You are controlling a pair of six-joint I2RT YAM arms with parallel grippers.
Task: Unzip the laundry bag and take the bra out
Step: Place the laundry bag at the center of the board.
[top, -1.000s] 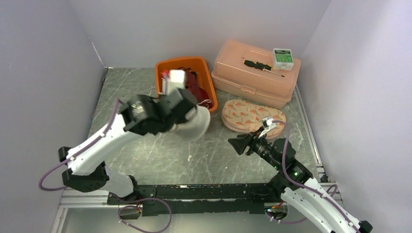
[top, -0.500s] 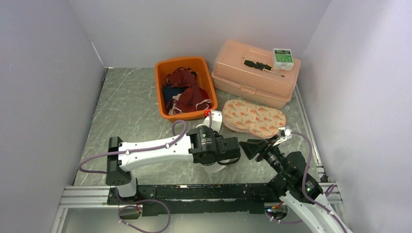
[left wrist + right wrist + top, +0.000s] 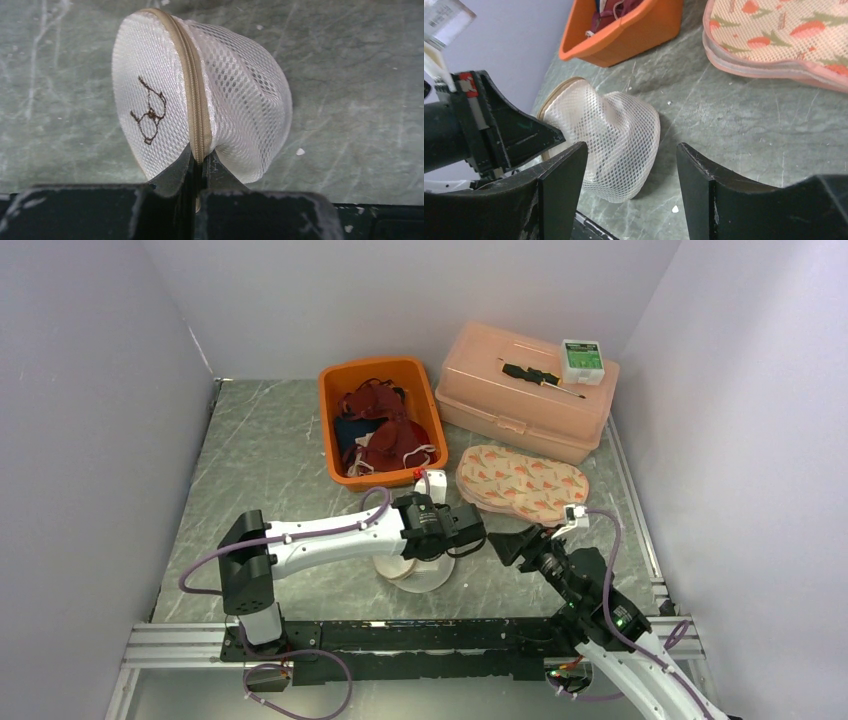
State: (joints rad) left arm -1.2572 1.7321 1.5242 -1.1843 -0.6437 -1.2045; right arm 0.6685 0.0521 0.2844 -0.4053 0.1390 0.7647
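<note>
I'm pinching the laundry bag [image 3: 235, 100] by its zipper [image 3: 186, 70] seam in the left gripper [image 3: 200, 162]. The right gripper [image 3: 632, 152] is hovering spread, bag just ahead. Zipper looking closed; unzipping and pulling the bra remaining.

We see the left arm, a second ago lifted in front of the orange bin [image 3: 377, 420], now stretched low across the near part of the table [image 3: 290, 470], its wrist drawn slightly back leftward from half a second ago. The laundry bag [image 3: 413, 572], then hanging in the air beneath the left gripper [image 3: 198, 167], now rests on the table, pinched at its zipper seam. The right gripper [image 3: 507, 545] sits a little farther right than a second ago and seems closer to the bag, though the top view leaves that gap hard to judge.
</note>
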